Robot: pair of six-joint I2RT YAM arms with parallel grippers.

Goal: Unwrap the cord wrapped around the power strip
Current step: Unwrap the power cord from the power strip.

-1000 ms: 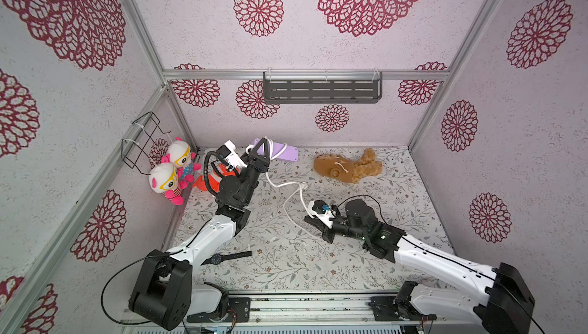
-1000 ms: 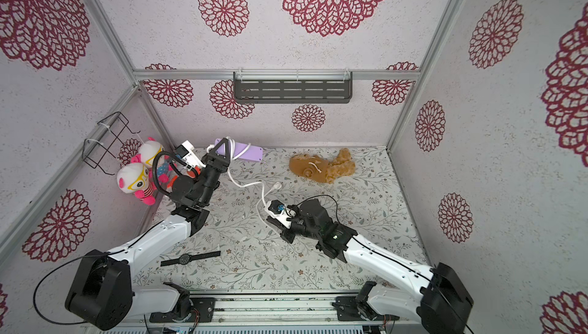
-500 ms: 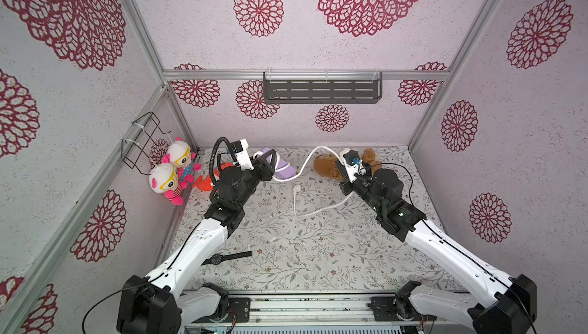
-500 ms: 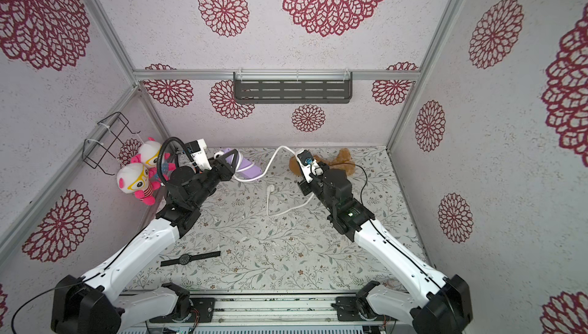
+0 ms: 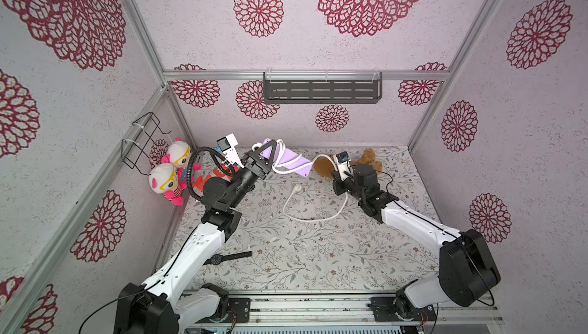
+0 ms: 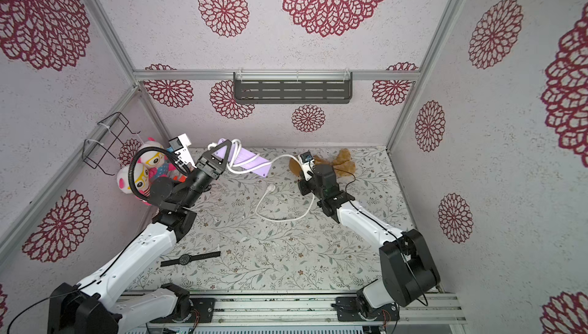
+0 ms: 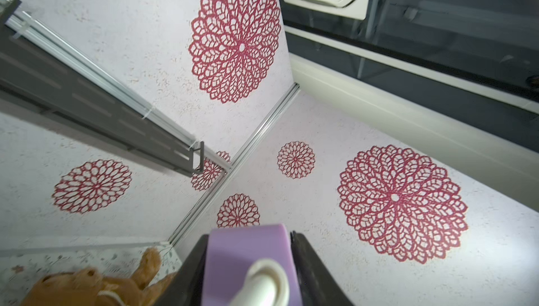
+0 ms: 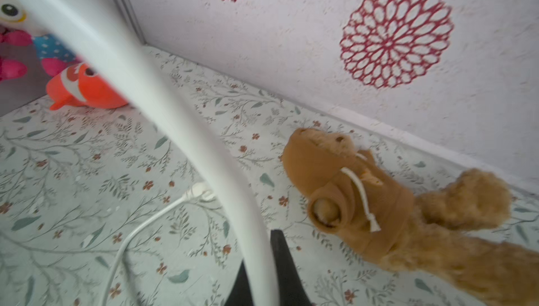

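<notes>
Close beside a brown plush [image 5: 322, 168], right pincer [image 5: 334, 174] pinches the cord [image 5: 313, 219]; left pincer [image 5: 269, 152] clamps the power strip [image 5: 292, 162].

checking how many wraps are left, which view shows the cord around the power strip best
A top view: the cord loops show whole around the power strip. Left wrist shows only the strip's end with one cord piece; right wrist shows the cord's free run and plug, no strip.

Bright, even light fills both top views, their edges look bent, and the near cord [image 8: 163, 115] is blurry in the right wrist view.
</notes>
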